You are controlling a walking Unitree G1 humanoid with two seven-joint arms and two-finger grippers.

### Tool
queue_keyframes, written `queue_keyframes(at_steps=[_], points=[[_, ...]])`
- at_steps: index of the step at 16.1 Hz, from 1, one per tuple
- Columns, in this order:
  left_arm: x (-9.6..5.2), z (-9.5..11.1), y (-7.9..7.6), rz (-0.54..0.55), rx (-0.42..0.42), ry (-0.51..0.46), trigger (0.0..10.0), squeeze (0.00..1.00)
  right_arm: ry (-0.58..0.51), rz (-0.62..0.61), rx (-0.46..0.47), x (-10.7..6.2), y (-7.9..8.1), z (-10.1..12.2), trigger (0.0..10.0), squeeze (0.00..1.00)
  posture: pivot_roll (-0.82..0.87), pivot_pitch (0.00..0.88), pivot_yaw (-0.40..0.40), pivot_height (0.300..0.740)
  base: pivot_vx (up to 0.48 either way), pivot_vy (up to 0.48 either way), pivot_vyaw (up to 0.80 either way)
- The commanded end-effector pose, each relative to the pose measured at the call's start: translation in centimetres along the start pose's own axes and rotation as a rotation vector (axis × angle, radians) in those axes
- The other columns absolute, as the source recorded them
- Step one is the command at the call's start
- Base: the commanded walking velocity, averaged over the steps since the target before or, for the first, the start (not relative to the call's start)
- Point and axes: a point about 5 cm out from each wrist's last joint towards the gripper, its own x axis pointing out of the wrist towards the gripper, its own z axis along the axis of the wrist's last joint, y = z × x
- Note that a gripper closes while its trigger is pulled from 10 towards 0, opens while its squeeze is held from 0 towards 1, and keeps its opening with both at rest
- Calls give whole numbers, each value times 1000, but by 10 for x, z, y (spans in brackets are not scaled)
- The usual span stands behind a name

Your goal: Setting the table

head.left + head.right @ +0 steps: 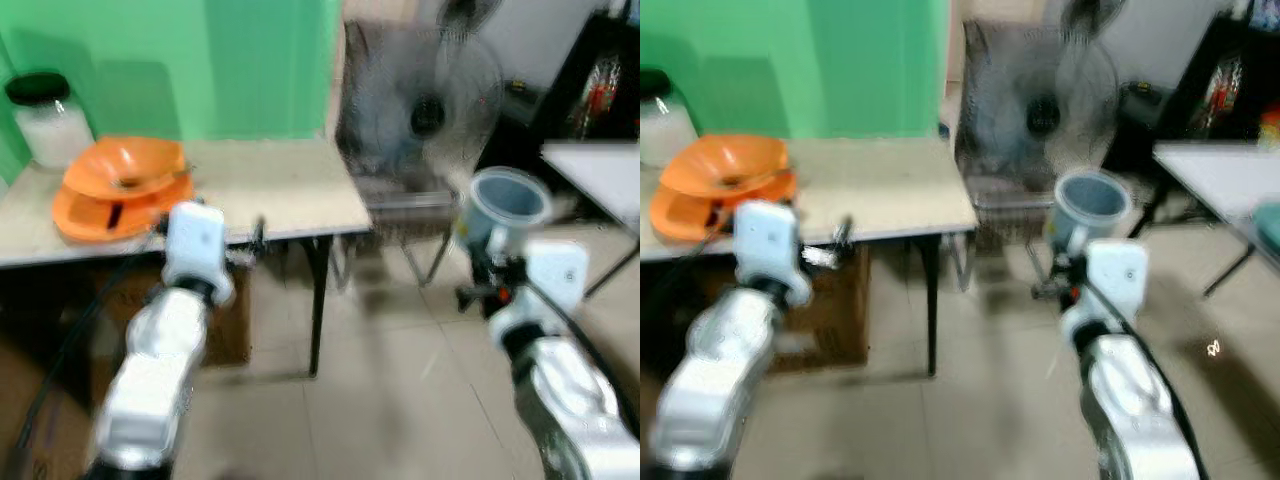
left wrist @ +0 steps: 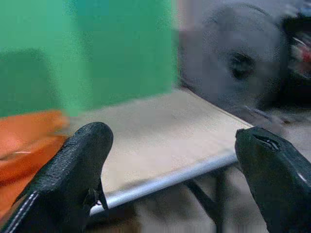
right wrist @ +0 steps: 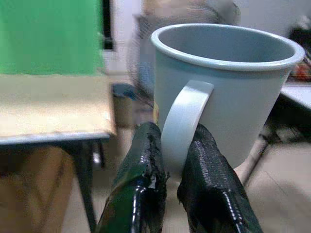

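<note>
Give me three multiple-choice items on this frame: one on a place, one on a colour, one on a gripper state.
1. Where do the orange bowls sit?
A. On the floor under the table
B. On the table, at its left part
C. On the dark chair beside the fan

2. What colour is the cup carried by the right gripper?
A. Grey-blue
B. Orange
C. Green

3. How do the left gripper's fingers stand?
A. Shut on a bowl
B. Shut on the table edge
C. Spread apart, holding nothing

Answers:
1. B: the head views show the stack on the tabletop near the black-lidded jar.
2. A: the right wrist view shows a grey-blue cup, its handle pinched between the two black fingers.
3. C: the left wrist view shows both fingers wide apart with the table visible between them.
</note>
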Motion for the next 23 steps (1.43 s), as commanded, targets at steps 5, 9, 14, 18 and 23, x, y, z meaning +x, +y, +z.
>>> queue_keyframes(at_steps=[5,9,14,18,23], points=[[6,7,0,-17,11,-19,10000,0,-31,-24,6,-2,-2,8,10000,0,24,0,-42,740,0,-34,-800],[8,10,0,-23,65,-40,10000,0,-31,-39,3,-4,-3,8,10000,0,19,0,-38,740,0,168,-800],[10,6,-1,-32,18,-15,10000,0,-29,-52,1,-6,-4,9,10000,0,6,0,-23,740,0,0,-800],[13,9,-2,-35,57,-34,10000,0,-30,-57,3,-6,-3,9,10000,0,3,0,-17,740,0,-120,-800],[16,7,0,-35,30,-20,10000,0,-33,-64,4,-6,-3,9,10000,0,-4,0,-7,740,0,383,-800]])
